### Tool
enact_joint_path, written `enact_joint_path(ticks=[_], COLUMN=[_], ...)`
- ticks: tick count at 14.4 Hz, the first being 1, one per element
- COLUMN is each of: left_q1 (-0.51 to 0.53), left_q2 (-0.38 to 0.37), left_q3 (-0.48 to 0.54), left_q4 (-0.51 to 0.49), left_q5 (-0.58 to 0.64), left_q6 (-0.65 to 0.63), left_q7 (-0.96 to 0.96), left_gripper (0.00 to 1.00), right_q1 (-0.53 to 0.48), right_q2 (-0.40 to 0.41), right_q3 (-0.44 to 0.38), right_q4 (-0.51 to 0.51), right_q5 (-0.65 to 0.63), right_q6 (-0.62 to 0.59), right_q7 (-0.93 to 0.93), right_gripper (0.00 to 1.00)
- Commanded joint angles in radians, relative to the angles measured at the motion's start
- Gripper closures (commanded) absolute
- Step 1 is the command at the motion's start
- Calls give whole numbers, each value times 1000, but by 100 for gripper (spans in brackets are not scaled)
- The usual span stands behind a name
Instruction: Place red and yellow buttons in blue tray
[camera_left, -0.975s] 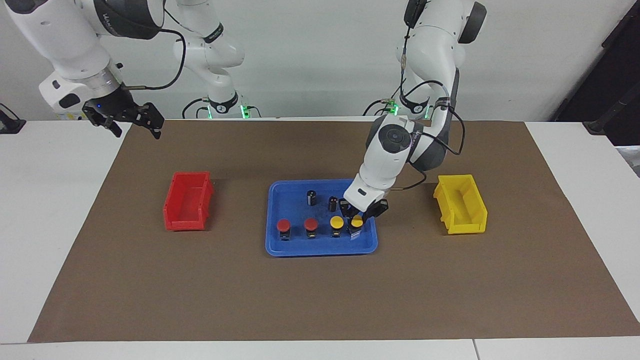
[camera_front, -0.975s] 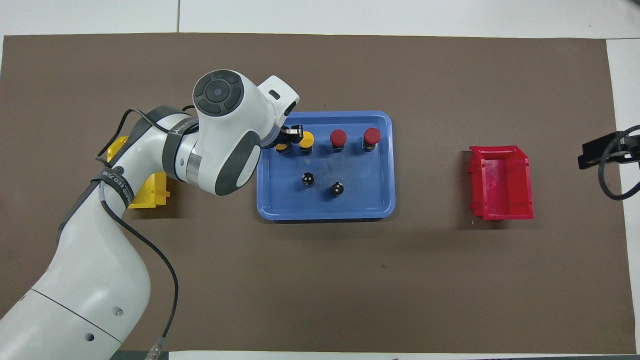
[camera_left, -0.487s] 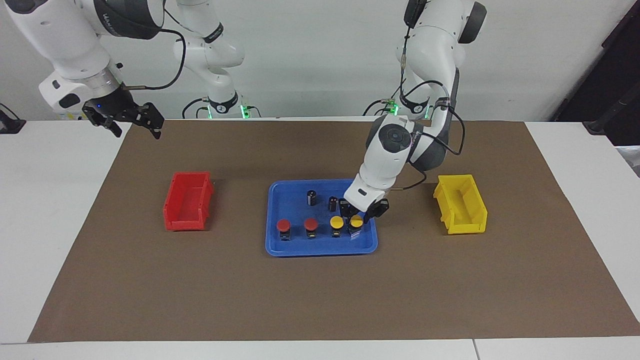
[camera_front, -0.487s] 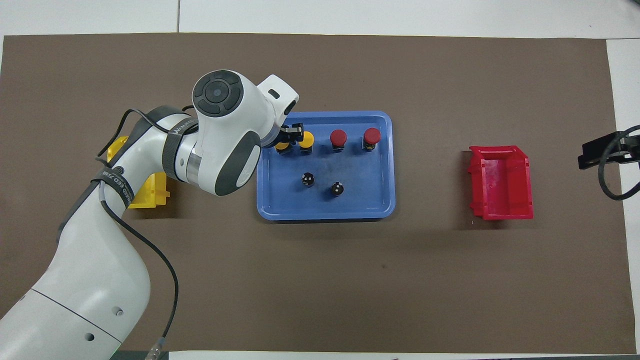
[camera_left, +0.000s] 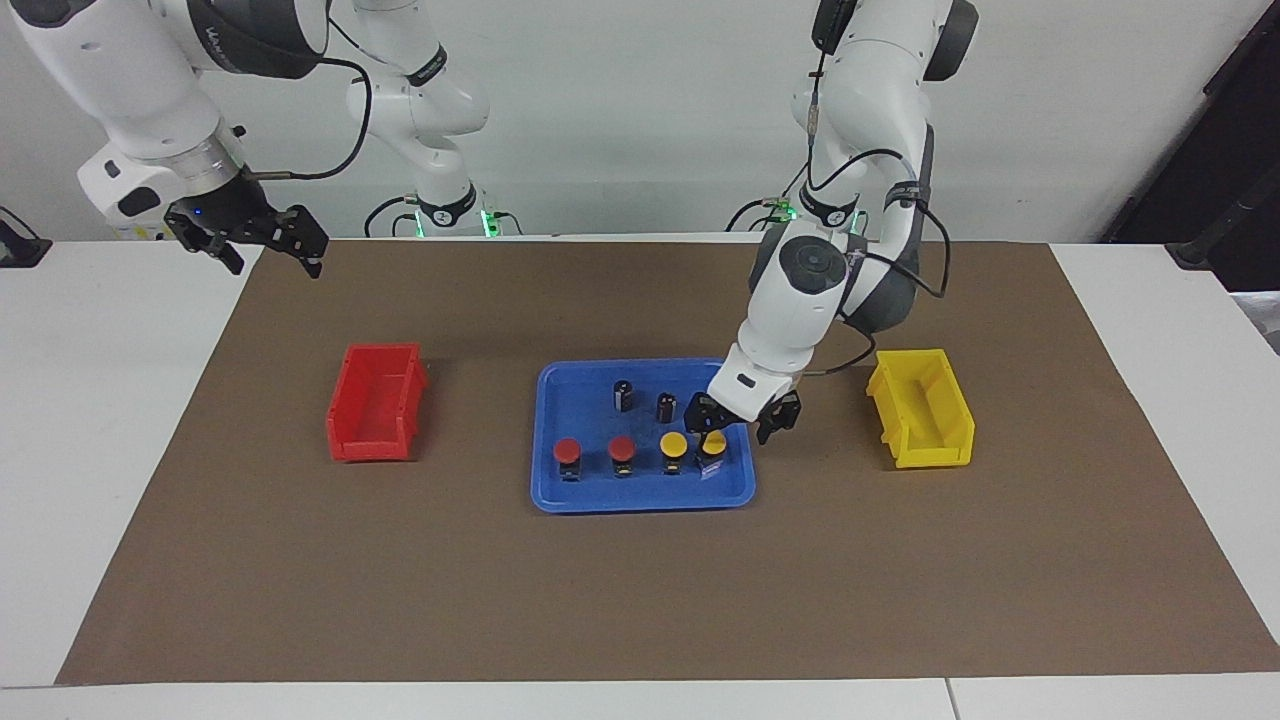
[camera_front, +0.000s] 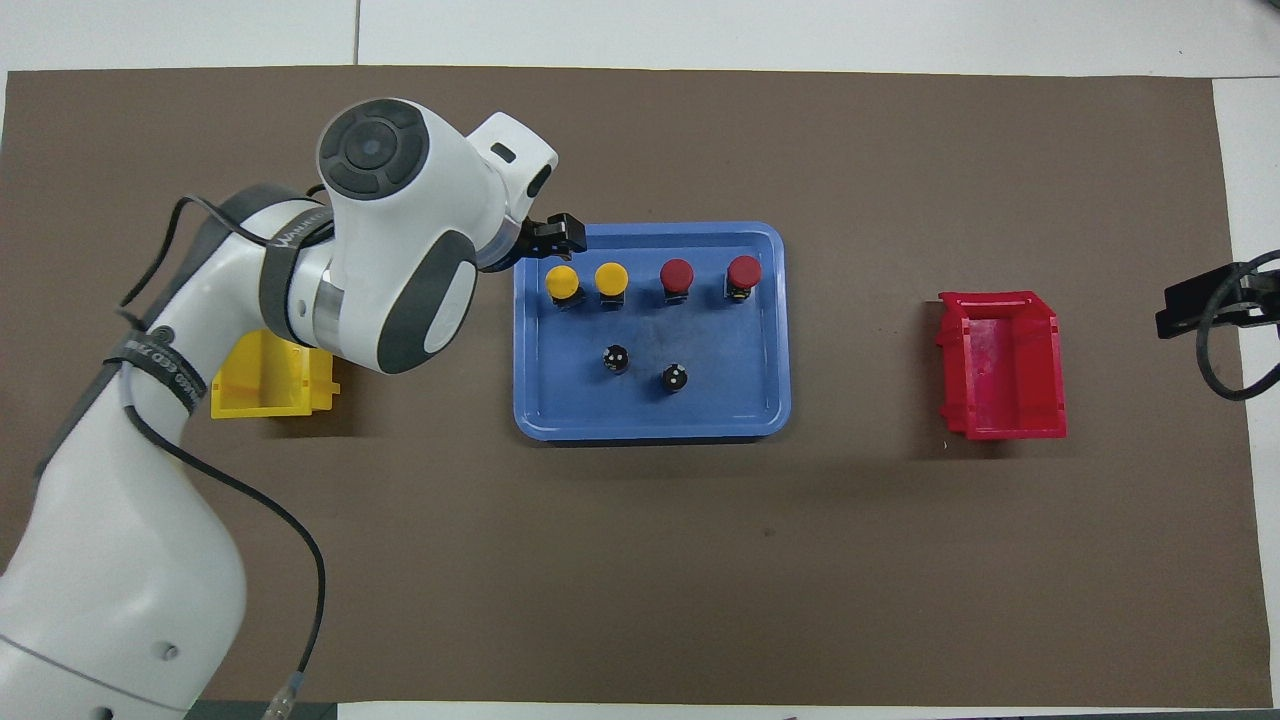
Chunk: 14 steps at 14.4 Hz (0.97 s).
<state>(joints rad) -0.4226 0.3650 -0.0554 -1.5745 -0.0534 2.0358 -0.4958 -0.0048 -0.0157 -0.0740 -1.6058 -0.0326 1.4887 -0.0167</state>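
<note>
The blue tray lies mid-table. Two red buttons and two yellow buttons stand upright in a row in it, along the side farther from the robots. They also show in the overhead view, red and yellow. My left gripper is open and empty, raised over the tray's corner by the end yellow button, apart from it. My right gripper is open and empty and waits over the table's edge at the right arm's end.
Two capless dark cylinders stand in the tray, nearer to the robots than the buttons. A small red bin sits toward the right arm's end. A small yellow bin sits toward the left arm's end.
My left gripper has opened wider, lifted off the end yellow button and drawn back toward the left arm's end. The button stays standing in the tray. The right arm has not moved.
</note>
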Motion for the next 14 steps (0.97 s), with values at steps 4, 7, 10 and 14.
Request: enact_joint_path(ticks=[4,7,10,14], left_q1=[65,215,312,314], left_q2=[-288,-392,-464,-505], left_q3=[117,117,115,115], left_q4=[-24,-56,-199,-285], left_q5=[12,12,7,9], left_q6=[-409,-578,-495,-338], left_q7=[210,345,376,448], left_gripper=[0,0,0,0], right_q1=[-3,-3,-3,-3], right_q2=[-10,-10,-10,-10], right_q3=[0,0,0,0], right_q4=[-13,-13,-13,-13], right_q5=[4,5,3,5], right_q6=[-7,-7,-7,-7], right_q7=[-8,-8,-8,-8], right_gripper=[0,0,0,0])
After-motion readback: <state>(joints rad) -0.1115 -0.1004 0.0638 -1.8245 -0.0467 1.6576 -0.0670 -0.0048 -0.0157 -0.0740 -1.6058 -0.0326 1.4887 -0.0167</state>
